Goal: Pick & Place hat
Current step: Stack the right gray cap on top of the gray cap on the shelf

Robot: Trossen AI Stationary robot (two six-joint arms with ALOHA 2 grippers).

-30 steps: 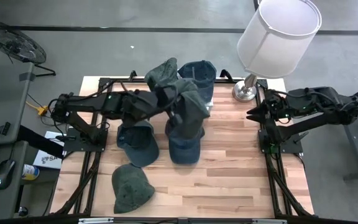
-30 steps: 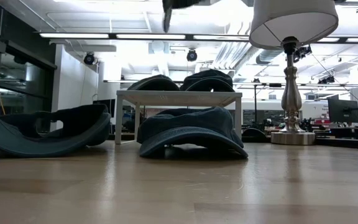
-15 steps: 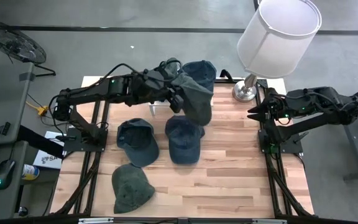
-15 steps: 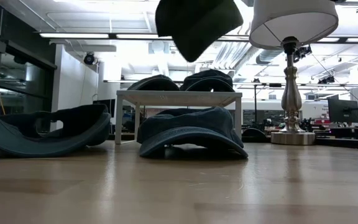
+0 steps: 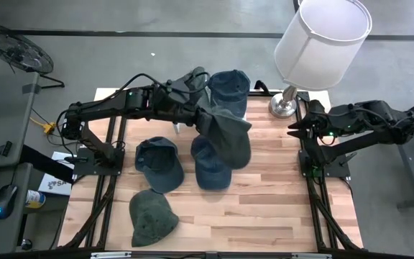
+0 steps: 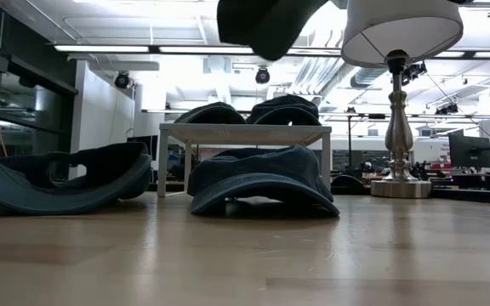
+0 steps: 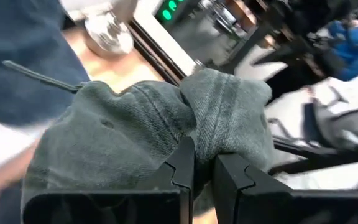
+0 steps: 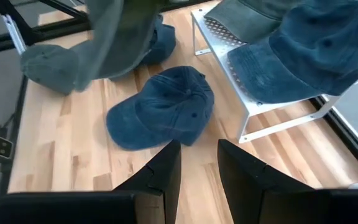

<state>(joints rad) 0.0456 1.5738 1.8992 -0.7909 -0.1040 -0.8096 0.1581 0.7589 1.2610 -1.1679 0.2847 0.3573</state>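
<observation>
My left gripper [image 5: 200, 114] reaches over the table's middle, near the rack, shut on a grey-green hat [image 5: 226, 134] that hangs in the air. That hat also shows at the top of the low view [image 6: 266, 21] and in the right wrist view [image 8: 104, 37]. A white metal rack [image 6: 245, 132] at the far centre carries a blue hat [image 5: 228, 86] and a dark green hat [image 5: 191, 80]. My right gripper [image 8: 197, 168] waits open at the table's right side [image 5: 293, 131]. My left gripper pinches a bunched fold of the grey-green hat's cloth [image 7: 205, 140] between its two fingers [image 7: 182, 168]. The hat is lifted clear of the table and hangs slack below and beyond the fingers, over the blue hat on the table.
Two blue hats [image 5: 157, 164] [image 5: 208, 173] and a green hat [image 5: 152, 216] lie on the wooden table, crowns up except the left blue hat, which lies upside down. A lamp with a silver base [image 5: 284, 104] and a wide white shade [image 5: 322, 39] stands at the far right. Bare wood shows near the right and near edges.
My left gripper has lowered the grey-green hat a little, next to the rack. The hat has then swung out toward the right and near side. It has stayed shut on the cloth.
</observation>
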